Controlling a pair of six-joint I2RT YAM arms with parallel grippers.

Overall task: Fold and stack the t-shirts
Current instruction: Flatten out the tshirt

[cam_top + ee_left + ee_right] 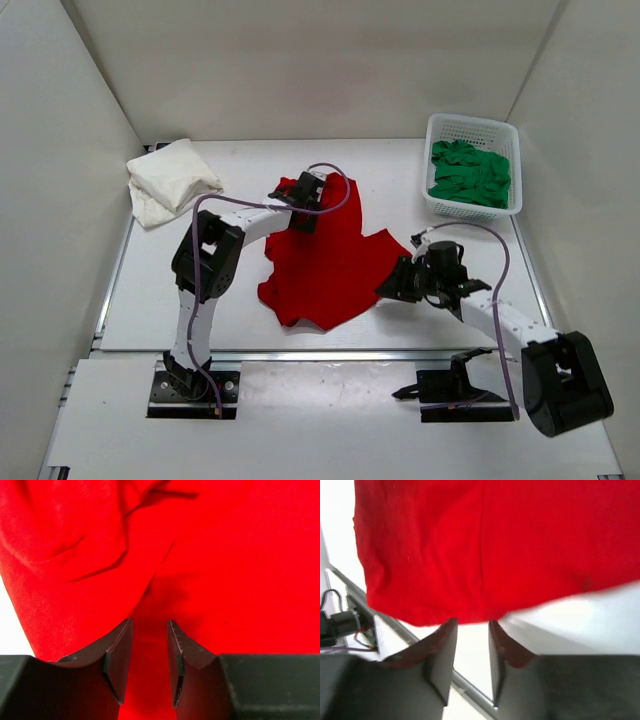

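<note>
Top external view, flattening step: left gripper point(150, 624) part open over red t-shirt point(325, 265) at its far edge, right gripper point(472, 623) at its right corner, grip unclear; next, probably spread it flat.

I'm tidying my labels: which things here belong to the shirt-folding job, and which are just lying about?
Job: red t-shirt, spread mid-table; off-white t-shirt, folded far left; green t-shirt, crumpled in white basket.
Lying about: that basket; table.
</note>
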